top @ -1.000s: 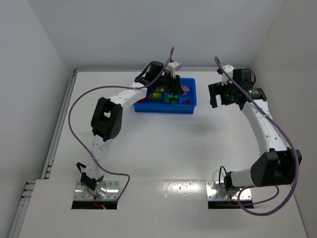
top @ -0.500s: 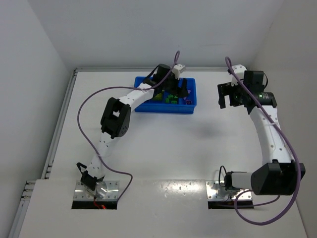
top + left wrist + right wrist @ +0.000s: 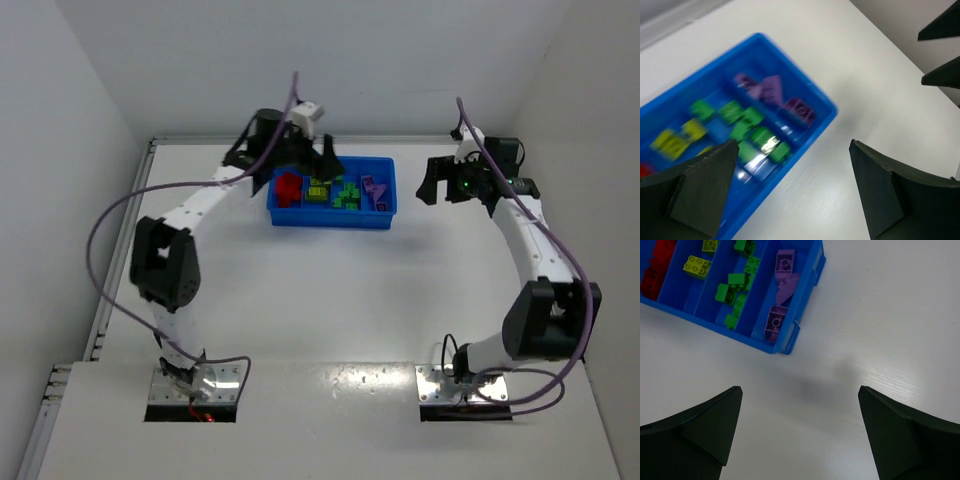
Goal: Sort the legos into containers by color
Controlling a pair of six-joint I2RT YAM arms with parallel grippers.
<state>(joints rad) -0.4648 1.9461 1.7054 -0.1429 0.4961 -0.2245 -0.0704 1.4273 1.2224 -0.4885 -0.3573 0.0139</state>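
Your left gripper [image 3: 792, 150] and right gripper [image 3: 800, 392] are spread, empty. Legos [image 3: 737, 279] sit colour-sorted in 4 tray [image 3: 785, 347] compartments; sorting looks done, so next you just back both away.

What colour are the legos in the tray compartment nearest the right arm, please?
They are purple legos; clearest in the right wrist view.

White table [image 3: 330, 290]; white walls [image 3: 300, 60] enclosing it.
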